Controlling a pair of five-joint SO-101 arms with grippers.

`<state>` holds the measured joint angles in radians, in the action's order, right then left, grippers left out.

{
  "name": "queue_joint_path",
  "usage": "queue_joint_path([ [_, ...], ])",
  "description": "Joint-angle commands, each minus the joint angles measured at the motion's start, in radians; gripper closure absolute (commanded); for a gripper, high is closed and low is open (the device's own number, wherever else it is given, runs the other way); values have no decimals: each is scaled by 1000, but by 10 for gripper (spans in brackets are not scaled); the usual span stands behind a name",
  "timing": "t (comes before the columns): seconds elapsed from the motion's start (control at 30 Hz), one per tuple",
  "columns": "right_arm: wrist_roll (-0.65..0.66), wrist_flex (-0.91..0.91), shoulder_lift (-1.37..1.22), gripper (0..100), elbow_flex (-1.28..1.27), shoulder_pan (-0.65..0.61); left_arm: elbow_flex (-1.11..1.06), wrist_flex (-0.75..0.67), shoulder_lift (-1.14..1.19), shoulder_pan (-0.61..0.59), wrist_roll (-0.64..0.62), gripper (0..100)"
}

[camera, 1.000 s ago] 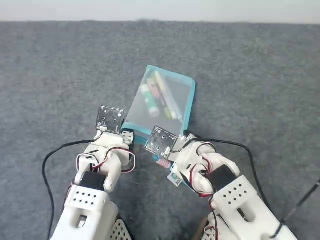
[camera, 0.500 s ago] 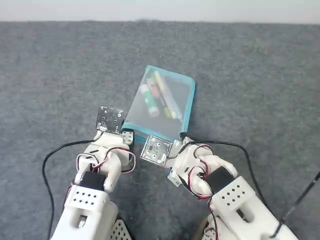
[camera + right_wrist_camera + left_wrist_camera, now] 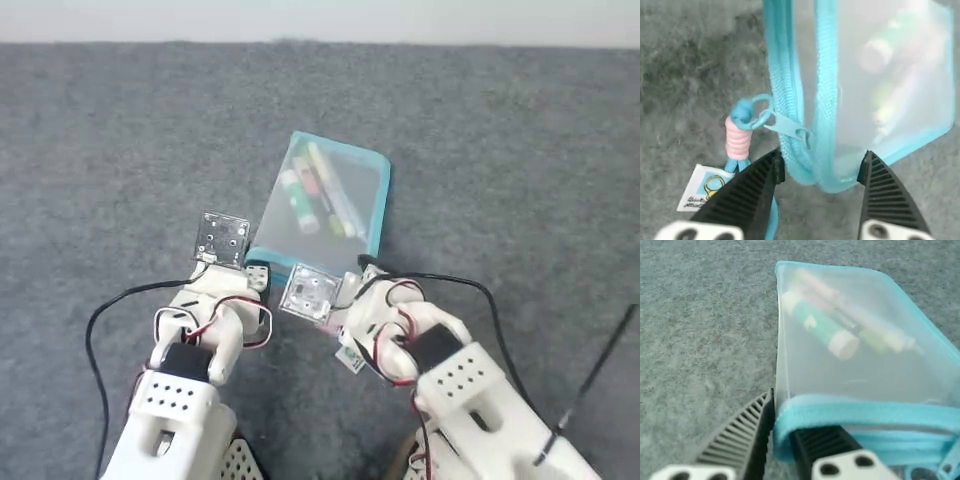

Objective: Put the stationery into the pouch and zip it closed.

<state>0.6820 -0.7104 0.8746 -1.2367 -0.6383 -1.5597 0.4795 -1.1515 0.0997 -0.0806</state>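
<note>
Your left gripper (image 3: 782,427): fingers clamped on pouch (image 3: 325,200) zipper edge. Your right gripper (image 3: 823,159): fingers spread, astride corner by zipper pull (image 3: 785,125).

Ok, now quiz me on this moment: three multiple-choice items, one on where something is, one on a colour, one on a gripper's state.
1. Where is the stationery?
A. Inside the pouch
B. Lying loose beside it
C. Held in a gripper

2. What colour is the pouch's edging?
A. Red
B. Light blue
C. Yellow

3. How is the right gripper?
A. Shut, holding nothing
B. Shut on the pouch's corner
C. Open, a finger on either side of the pouch's end

Answers:
1 A: it shows through the pouch's clear wall in the high view.
2 B: the zip band is light blue in both wrist views.
3 C: the right wrist view shows its fingers wide apart, with the pouch's end between them.
</note>
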Motion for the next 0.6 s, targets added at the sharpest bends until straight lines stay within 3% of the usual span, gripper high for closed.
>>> queue_joint_path([
  [0.0,11,81,-77,761,68,25,71,6,-17,6,14,989],
  [0.2,-43,176,-183,798,158,131,71,8,-17,6,14,988],
  [0.37,-137,216,-259,994,227,137,68,8,-17,8,17,988],
  [0.57,-295,245,-303,994,227,145,85,11,-18,6,18,987],
])
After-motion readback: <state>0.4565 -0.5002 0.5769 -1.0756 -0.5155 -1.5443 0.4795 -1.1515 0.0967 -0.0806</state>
